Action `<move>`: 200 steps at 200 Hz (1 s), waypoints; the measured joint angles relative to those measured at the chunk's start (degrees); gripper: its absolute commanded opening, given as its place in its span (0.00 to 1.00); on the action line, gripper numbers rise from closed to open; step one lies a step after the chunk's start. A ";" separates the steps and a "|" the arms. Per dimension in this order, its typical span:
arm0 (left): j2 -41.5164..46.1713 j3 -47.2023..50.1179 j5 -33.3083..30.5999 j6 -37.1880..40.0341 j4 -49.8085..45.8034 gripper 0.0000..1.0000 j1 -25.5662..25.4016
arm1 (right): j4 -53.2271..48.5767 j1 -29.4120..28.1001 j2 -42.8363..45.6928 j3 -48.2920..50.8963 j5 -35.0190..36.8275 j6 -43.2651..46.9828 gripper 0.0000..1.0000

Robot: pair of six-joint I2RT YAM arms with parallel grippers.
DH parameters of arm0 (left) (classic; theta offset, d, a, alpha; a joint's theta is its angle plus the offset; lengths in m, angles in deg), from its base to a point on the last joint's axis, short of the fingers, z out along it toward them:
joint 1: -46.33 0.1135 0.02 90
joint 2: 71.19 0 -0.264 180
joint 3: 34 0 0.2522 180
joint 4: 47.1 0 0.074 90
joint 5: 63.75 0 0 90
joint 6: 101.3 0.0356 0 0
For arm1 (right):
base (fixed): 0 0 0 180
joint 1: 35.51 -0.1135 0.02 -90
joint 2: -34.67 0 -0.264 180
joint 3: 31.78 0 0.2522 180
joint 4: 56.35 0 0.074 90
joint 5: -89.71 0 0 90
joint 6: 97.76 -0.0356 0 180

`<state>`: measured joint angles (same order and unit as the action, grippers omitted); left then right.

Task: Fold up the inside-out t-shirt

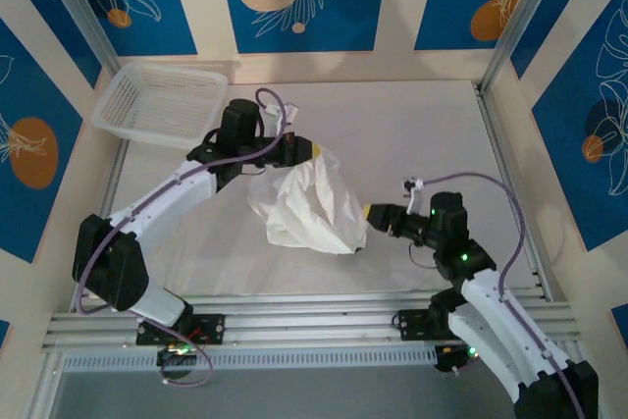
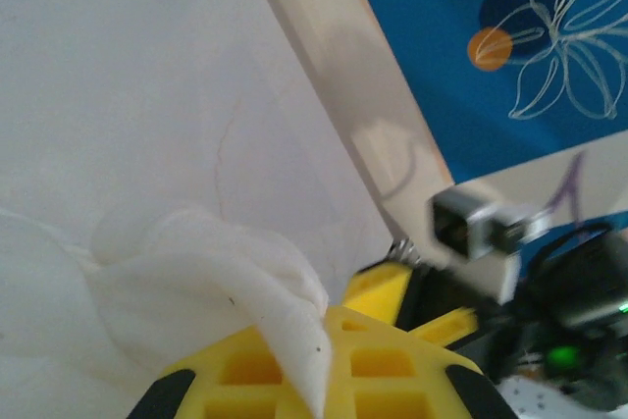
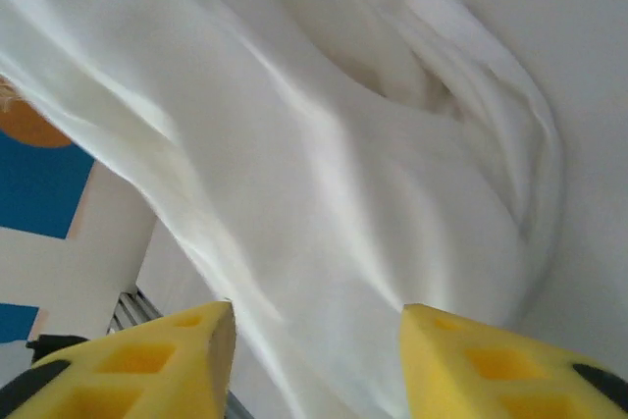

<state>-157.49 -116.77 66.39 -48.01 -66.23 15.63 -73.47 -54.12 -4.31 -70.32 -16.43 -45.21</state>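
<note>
Inside-out t-shirt (image 1: 309,203): you find it at approx. the ctr of the bench (image 1: 422,125), white, crumpled into one bunched mass.

1. Bench: pale, flat surface w/ metal rails along the near and right edges. Patterned blue panels stand round it.
2. Arms: L arm (image 1: 167,188) reaches from the near-left corner toward the bench ctr. R arm (image 1: 491,301) reaches in from the near-right corner.
3. Mesh basket (image 1: 162,105): white, at the far-left corner, well apart from the t-shirt.
4. T-shirt pos.: the upper end rises to the L end effector; the wide lower end spreads toward the R end effector. Wrinkles run lengthwise through the cloth.
5. L end effector (image 1: 312,151): pressed together, pinching a fold of the t-shirt. In the L wrist view (image 2: 316,370) you see the cloth (image 2: 196,282) trapped between the yellow fingers (image 2: 240,370).
6. R end effector (image 1: 371,215): just beside the lower right edge of the t-shirt. In the R wrist view (image 3: 319,360) the yellow fingers (image 3: 167,350) stand spread, w/ cloth (image 3: 324,174) draped across the gap ahead of them. You cannot tell whether they touch it.
</note>
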 measured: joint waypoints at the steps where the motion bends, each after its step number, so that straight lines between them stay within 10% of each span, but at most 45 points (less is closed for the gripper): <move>1: 0.00 0.07 0.00 0.09 0.00 0.00 -0.02 | 0.02 -0.17 -0.76 -0.79 0.15 0.52 0.59; 51: 0.44 1.51 -0.28 2.73 -3.08 0.00 -0.57 | 4.44 -11.41 -22.95 -15.08 0.39 13.29 0.74; 84: 1.16 1.40 -0.76 2.62 -3.30 0.00 -0.61 | 8.96 -17.03 -34.67 -17.14 3.10 16.13 0.00; 140: 0.68 -1.75 -9.94 10.69 -9.66 0.00 1.11 | 11.47 -15.26 -28.35 -17.55 -4.02 11.15 0.00; 173: -1.68 -0.90 -7.72 13.49 -7.89 0.40 3.98 | 18.62 -8.87 -21.51 -17.55 -12.00 1.90 0.00; 200: 0.57 1.49 -9.16 15.28 -8.68 0.51 6.49 | 23.30 -5.42 -20.87 -17.55 -16.65 -2.40 0.00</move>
<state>-156.92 -115.28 57.23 -32.73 -74.90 22.13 -50.17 -59.54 -25.18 -87.87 -33.09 -47.61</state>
